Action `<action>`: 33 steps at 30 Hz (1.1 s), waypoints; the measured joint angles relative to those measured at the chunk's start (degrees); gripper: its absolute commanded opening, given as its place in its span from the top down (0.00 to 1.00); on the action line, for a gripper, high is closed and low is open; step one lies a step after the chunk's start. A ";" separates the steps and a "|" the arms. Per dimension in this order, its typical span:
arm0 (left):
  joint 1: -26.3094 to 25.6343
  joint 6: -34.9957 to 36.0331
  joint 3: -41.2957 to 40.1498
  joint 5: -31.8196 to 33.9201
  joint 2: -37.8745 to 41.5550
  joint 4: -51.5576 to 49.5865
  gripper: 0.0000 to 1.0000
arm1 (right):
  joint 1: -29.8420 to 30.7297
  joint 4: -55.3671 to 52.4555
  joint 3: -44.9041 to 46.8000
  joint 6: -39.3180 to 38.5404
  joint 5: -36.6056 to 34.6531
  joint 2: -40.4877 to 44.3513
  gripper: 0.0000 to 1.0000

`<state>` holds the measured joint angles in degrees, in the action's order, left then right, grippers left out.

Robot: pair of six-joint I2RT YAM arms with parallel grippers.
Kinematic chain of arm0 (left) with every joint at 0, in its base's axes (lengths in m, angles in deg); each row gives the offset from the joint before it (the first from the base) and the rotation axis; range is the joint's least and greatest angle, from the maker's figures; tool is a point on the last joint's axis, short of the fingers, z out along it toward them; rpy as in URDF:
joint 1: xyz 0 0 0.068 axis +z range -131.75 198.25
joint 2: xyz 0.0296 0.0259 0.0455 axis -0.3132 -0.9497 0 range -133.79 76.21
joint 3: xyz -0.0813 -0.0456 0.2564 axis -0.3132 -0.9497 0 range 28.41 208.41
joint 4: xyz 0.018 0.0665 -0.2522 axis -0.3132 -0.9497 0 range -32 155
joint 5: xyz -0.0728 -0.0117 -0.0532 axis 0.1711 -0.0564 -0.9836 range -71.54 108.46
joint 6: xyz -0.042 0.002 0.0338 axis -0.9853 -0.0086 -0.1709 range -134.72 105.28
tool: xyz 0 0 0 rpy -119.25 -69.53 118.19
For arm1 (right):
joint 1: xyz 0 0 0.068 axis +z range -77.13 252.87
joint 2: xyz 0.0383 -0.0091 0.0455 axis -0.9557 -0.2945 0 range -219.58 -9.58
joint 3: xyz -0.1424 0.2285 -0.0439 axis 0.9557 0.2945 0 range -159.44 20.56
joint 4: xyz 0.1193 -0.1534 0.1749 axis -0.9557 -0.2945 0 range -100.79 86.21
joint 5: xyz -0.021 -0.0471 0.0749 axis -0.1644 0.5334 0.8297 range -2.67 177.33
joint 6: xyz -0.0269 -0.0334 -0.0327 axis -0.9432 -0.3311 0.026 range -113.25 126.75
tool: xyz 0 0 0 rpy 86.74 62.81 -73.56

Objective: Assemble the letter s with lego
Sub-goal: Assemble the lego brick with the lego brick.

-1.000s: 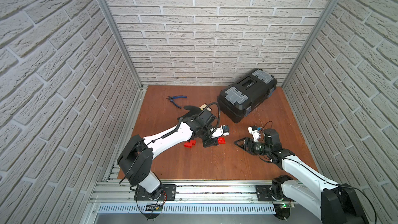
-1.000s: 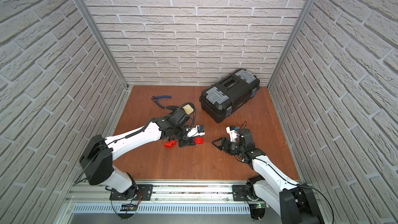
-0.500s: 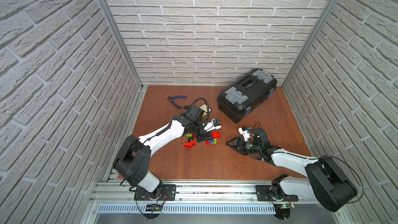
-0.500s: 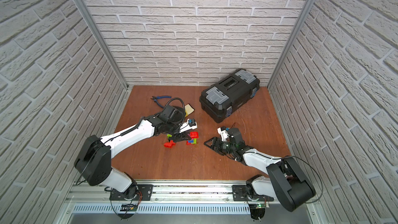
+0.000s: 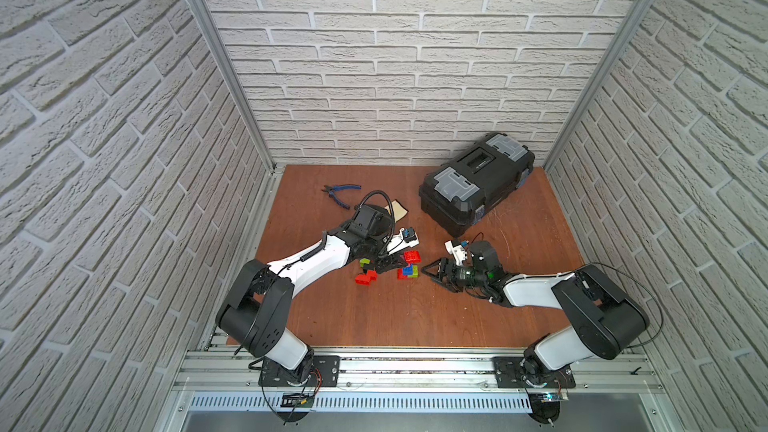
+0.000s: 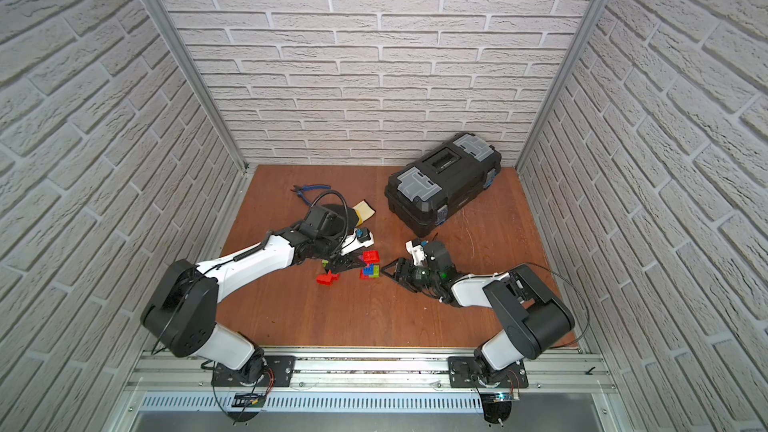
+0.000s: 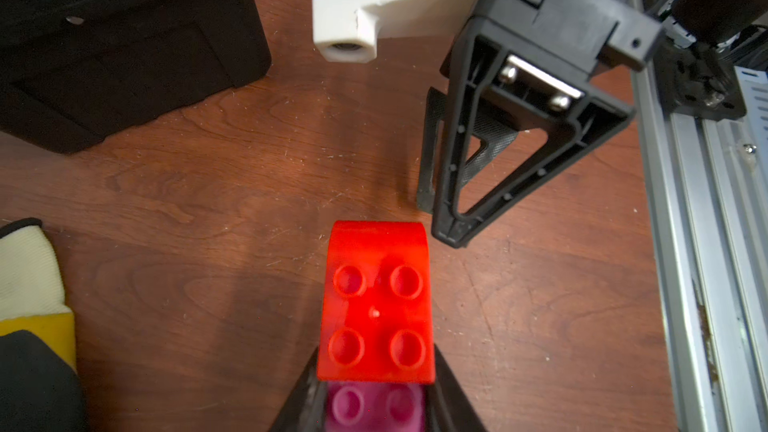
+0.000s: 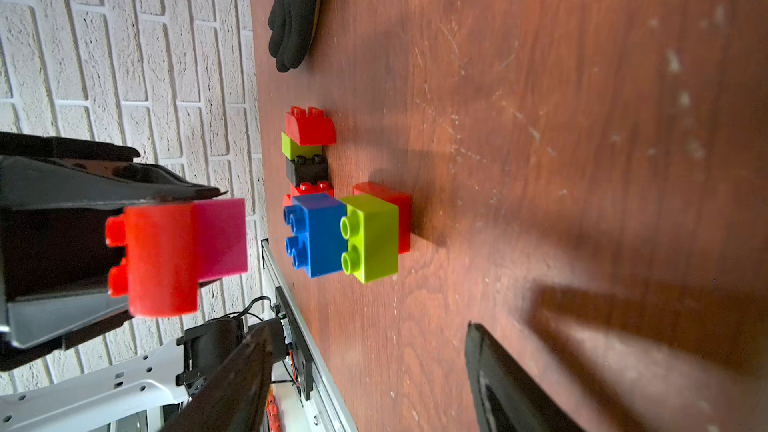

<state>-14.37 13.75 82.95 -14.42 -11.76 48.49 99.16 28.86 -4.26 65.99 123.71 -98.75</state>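
The step in hand looks to be adding a ready-made pair to the build. The left hand is clamped on a red curved brick joined to a pink brick. In the left wrist view its fingers flank the pink one, and both bricks turn their studs to the camera. The pair hangs clear of the worktop.

Close by, not touching it, a small cluster stands studs-up: a blue brick against a lime green brick, with a red brick touching the lime one. Whether these three are pressed together or merely abut, the views are too oblique to tell. More lego lies loose beyond the cluster, on the left arm's side.

The right hand lies low over the worktop with its jaws apart and nothing between them. Its tips are just beside the cluster, on the side away from the left arm.

The S seems far from done, with only a few bricks gathered. The next move probably calls for the left hand to line the pair's underside up with the cluster's studs and press down squarely. The right hand would likely need to brace the cluster, since small bricks on smooth wood will slide under a sideways push.
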 measured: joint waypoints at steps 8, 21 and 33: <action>0.63 0.02 -1.03 -0.22 -0.39 1.64 0.69 | 1.27 5.42 -3.06 1.25 1.49 -5.92 0.28; 0.74 0.26 -2.08 -1.11 -0.61 2.08 0.69 | 1.77 10.49 -5.14 2.93 3.32 -11.96 0.32; 0.74 0.50 -2.45 -1.51 -1.46 2.38 0.69 | 1.90 13.99 -5.33 3.41 4.24 -14.78 0.37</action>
<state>-13.63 14.25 80.51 -15.93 -13.22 50.87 101.06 42.84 -9.59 69.40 127.95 -113.52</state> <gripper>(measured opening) 0.351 0.635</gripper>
